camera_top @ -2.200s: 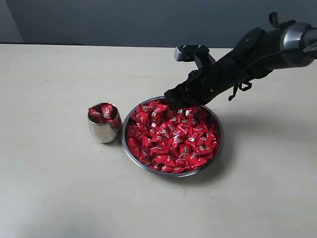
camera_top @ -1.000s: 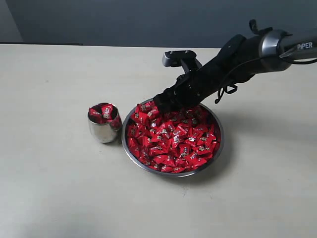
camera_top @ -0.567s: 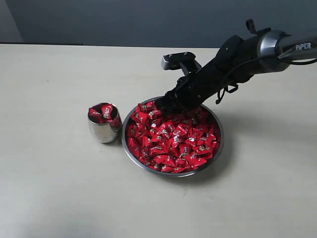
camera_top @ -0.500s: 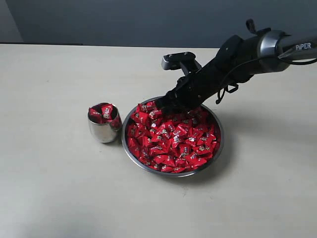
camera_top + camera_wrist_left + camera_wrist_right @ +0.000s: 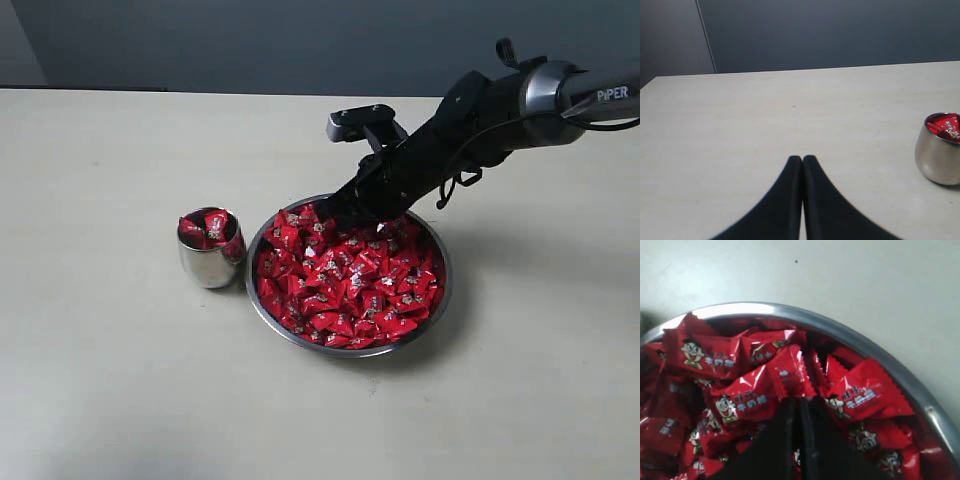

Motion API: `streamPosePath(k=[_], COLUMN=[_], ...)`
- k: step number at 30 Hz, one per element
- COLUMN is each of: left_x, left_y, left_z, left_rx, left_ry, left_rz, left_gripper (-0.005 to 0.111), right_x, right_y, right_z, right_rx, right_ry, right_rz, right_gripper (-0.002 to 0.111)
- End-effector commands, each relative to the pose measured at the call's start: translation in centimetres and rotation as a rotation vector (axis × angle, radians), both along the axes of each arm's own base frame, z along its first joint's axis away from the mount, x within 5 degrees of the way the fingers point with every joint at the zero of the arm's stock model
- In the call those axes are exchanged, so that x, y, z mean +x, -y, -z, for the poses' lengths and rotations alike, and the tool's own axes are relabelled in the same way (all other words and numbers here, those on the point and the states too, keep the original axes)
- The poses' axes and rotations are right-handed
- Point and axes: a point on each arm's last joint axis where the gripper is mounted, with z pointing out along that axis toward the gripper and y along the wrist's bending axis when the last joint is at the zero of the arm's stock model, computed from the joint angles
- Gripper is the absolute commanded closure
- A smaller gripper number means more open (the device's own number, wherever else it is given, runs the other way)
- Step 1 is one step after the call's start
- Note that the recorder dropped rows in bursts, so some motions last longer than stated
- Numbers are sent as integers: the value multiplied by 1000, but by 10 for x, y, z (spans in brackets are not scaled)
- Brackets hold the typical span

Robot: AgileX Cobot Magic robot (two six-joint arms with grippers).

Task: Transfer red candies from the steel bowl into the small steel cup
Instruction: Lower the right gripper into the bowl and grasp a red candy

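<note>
The steel bowl point(image 5: 441, 300) holds a heap of red candies point(image 5: 345, 280) in the middle of the table. My right gripper point(image 5: 327, 212) reaches down over the bowl's far left rim. In the right wrist view its fingers point(image 5: 799, 401) stand together, shut on the crimped corner of a red candy point(image 5: 782, 380) lying on top of the heap, close to the bowl's rim point(image 5: 865, 347). The small steel cup point(image 5: 208, 262) stands left of the bowl with a few red candies point(image 5: 212, 228) in it. My left gripper point(image 5: 802, 159) is shut and empty above bare table, the cup point(image 5: 939, 157) off to one side.
The pale tabletop point(image 5: 110, 380) spreads on every side of bowl and cup. A dark wall point(image 5: 250, 40) runs along the far edge. The right arm point(image 5: 480, 110) slants in from the upper right over the bowl's far side.
The right gripper moved left along the bowl's far rim and dipped into the candies. For the last half second it has held still. Cup and bowl have not moved.
</note>
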Motion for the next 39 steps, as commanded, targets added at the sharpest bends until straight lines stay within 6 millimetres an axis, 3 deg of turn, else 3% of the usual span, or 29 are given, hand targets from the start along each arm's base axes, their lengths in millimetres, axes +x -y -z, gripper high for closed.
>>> streamPosePath(k=[1,33,39], left_x=[0,0,0], left_y=[0,0,0], left_z=[1,1,1], left_rx=[-3,-3,-3], left_ry=[3,3,3], left_rz=[-1,-1,-1], left_gripper=[106,106,106], right_x=[1,-4,-3], right_y=[0,2,2], right_z=[-4,-6,-6], right_rx=[-2,-27,-27], right_ry=[8,-9,-5], right_rz=[-2,-58,-54], right_gripper=[109,108,77])
